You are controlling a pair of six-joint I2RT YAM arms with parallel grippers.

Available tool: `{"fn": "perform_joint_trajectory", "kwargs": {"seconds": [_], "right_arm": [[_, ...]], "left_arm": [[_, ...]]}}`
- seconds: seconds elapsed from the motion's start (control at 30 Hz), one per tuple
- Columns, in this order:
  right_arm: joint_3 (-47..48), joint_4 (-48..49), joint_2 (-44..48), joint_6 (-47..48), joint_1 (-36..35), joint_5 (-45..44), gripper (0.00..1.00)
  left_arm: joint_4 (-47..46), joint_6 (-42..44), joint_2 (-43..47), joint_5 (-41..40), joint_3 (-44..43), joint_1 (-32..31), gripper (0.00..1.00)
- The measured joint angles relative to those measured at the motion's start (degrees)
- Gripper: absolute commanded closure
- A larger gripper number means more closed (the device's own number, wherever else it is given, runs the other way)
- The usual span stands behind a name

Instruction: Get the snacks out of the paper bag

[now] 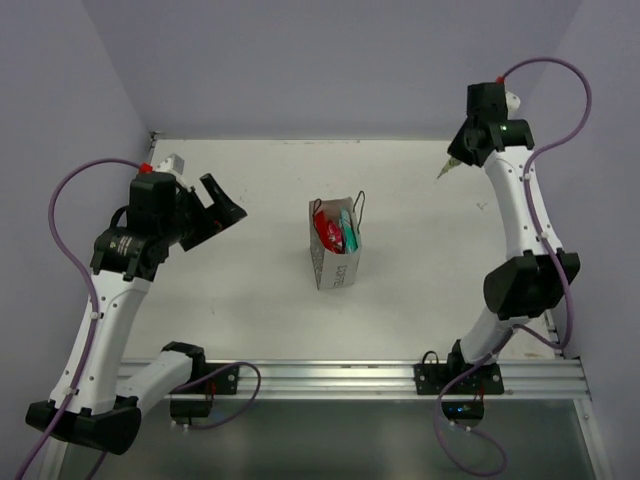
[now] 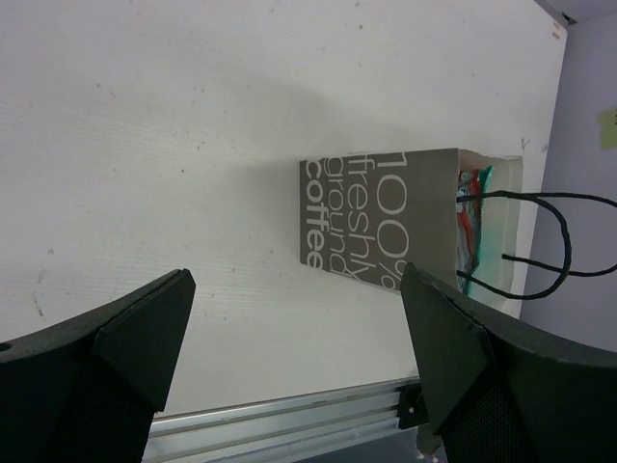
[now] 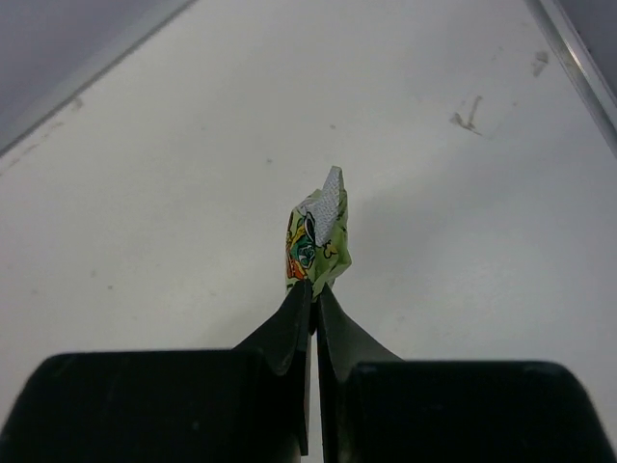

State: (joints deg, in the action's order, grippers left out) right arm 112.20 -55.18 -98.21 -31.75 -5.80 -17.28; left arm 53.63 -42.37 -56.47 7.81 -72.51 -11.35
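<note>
We see right gripper [image 3: 313,292] pinching small green crinkly packet [image 3: 316,236]. Left gripper [image 2: 294,280] wide open, empty, near grey paper bag [image 2: 376,217].

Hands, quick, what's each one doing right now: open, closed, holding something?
Left hand: open, holding nothing, facing the paper bag.
Right hand: closed on a small green printed snack packet.

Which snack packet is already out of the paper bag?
The green printed packet, pinched in the right gripper; the red packet and the teal packet sit inside the paper bag.
</note>
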Motion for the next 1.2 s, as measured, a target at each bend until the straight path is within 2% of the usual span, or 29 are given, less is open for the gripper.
{"fn": "perform_joint_trajectory", "kwargs": {"seconds": [0.17, 0.27, 0.37, 0.4, 0.5, 0.53, 0.57, 0.63, 0.67, 0.77, 0.93, 1.07, 1.2], "right_arm": [[-10.86, 1.16, -4.04, -1.22, 7.61, -0.42, 1.00], [-16.79, 1.77, -4.37, -1.33, 9.09, -1.95, 1.00], [-20.04, 2.95, -4.42, -1.33, 8.85, -2.80, 0.84], [-20.72, 3.32, -4.50, -1.29, 8.85, -2.80, 0.76], [-21.79, 4.28, -4.59, -1.05, 8.74, -2.78, 0.64], [-21.86, 4.46, -4.59, -0.83, 8.74, -2.78, 0.63], [-21.86, 4.90, -4.59, -0.59, 8.74, -2.80, 0.57], [-21.86, 5.55, -4.59, -0.11, 8.72, -2.80, 0.55], [-21.70, 5.53, -4.59, 0.22, 8.61, -2.78, 0.50], [-19.58, 4.76, -4.57, 0.92, 7.63, -2.67, 0.49], [-9.62, 1.49, -4.37, 1.77, 0.63, -0.72, 0.48], [-0.57, -0.59, -2.75, 3.28, -10.86, 2.51, 0.52], [3.34, -3.28, 0.92, 4.66, -21.46, 7.52, 0.56]], "left_arm": [[-0.02, 0.00, 0.17, 0.07, 0.37, 0.00, 0.04], [-0.15, 0.00, 0.17, 0.37, 0.94, -0.04, 0.04], [-0.22, -0.02, -0.07, 0.79, 1.16, -0.04, 0.04], [-0.35, -0.02, -0.17, 0.90, 1.16, -0.04, 0.04], [-0.39, -0.02, -0.48, 0.96, 1.16, -0.17, 0.04], [-0.39, -0.02, -0.59, 0.96, 1.16, -0.31, 0.04], [-0.39, -0.02, -0.66, 1.01, 1.16, -0.35, 0.04], [-0.42, -0.02, -0.79, 1.01, 1.16, -0.37, 0.04], [-0.42, -0.02, -0.81, 1.01, 1.16, -0.37, 0.04], [-0.52, -0.02, -0.92, 0.98, 1.16, -0.42, 0.04], [-1.25, -0.04, -1.49, 1.01, 1.16, -0.42, 0.04], [-1.73, -0.04, -1.75, 0.98, 1.16, -0.42, 0.03], [-1.70, -0.04, -1.62, 0.92, 1.16, -0.42, 0.03]]}}
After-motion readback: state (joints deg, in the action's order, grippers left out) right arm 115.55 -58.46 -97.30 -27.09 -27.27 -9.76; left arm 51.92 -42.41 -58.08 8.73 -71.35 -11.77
